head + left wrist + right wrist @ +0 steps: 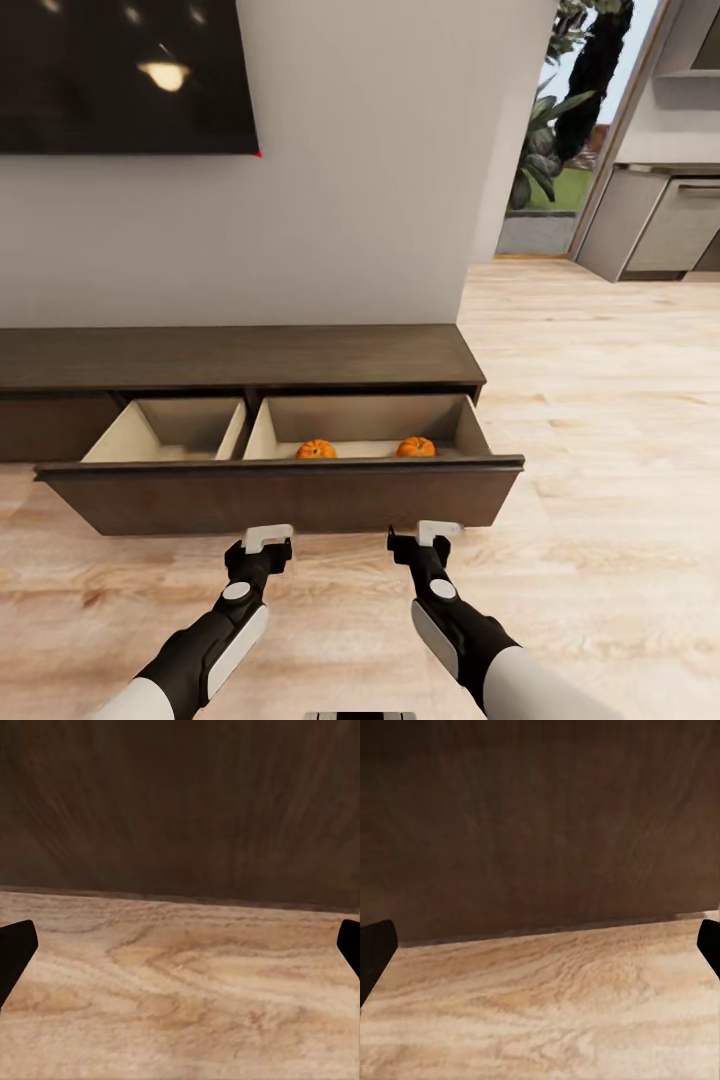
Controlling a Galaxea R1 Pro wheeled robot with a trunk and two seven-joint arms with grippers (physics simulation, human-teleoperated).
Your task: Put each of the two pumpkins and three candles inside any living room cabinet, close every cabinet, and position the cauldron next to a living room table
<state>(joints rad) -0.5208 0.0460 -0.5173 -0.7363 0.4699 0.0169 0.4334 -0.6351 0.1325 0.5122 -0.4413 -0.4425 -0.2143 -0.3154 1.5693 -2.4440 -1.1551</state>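
Note:
The long dark-brown cabinet [240, 355] stands against the wall with its wide drawer [280, 495] pulled out. Two orange pumpkins [316, 450] [416, 447] lie in the drawer's right compartment, partly hidden by the drawer front. The left compartment [170, 430] looks bare as far as it shows. The candles are out of view. My left gripper [268, 540] [180, 952] and right gripper [425, 537] [540, 952] hang low just in front of the drawer front, both open and holding nothing. Both wrist views face the dark drawer front over the floor.
A black TV [120, 75] hangs on the wall above the cabinet. To the right, light wood floor [600, 400] runs to a doorway with plants [560, 110] and grey kitchen units [660, 220].

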